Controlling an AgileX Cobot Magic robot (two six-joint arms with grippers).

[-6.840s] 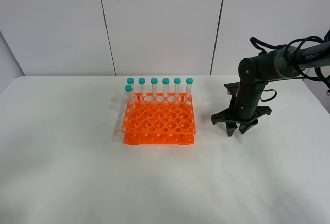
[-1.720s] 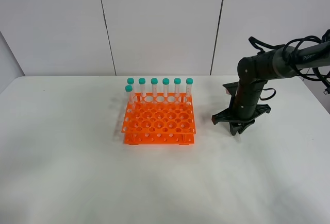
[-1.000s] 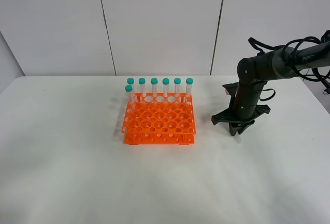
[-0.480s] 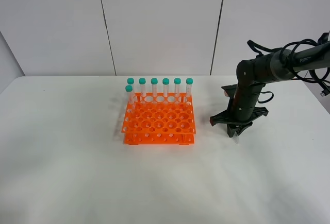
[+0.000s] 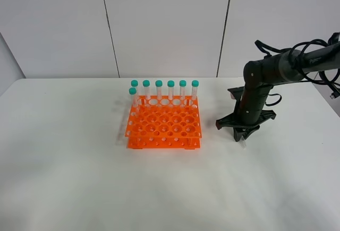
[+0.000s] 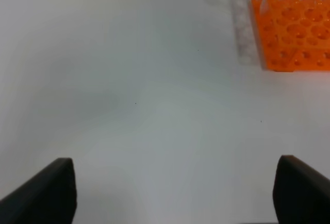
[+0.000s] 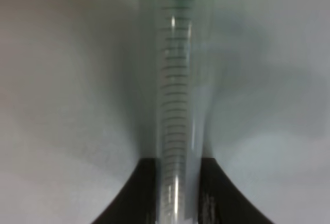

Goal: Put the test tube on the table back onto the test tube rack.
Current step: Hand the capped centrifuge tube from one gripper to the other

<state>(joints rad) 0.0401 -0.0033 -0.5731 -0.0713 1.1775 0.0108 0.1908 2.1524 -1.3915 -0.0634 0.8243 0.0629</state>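
The test tube (image 7: 178, 80), clear with a teal cap and printed marks, is clamped between the two black fingers of my right gripper (image 7: 176, 195), which is shut on it. From the high camera that gripper (image 5: 245, 134) points down just above the white table (image 5: 79, 178), a short way right of the orange test tube rack (image 5: 164, 127). The tube is barely visible there beneath the fingers. My left gripper (image 6: 175, 198) stands open over bare table with nothing between its fingers, and the rack's corner (image 6: 296, 28) shows far off in its view.
Several teal-capped tubes (image 5: 164, 88) stand upright along the rack's back row, with one more at the left of the second row. The rack's other holes are empty. The right arm's cables (image 5: 313, 56) hang at the far right.
Over the last second my right gripper has shifted slightly left, toward the rack, still shut on the tube. In the oldest frame its fingers were spread open there.
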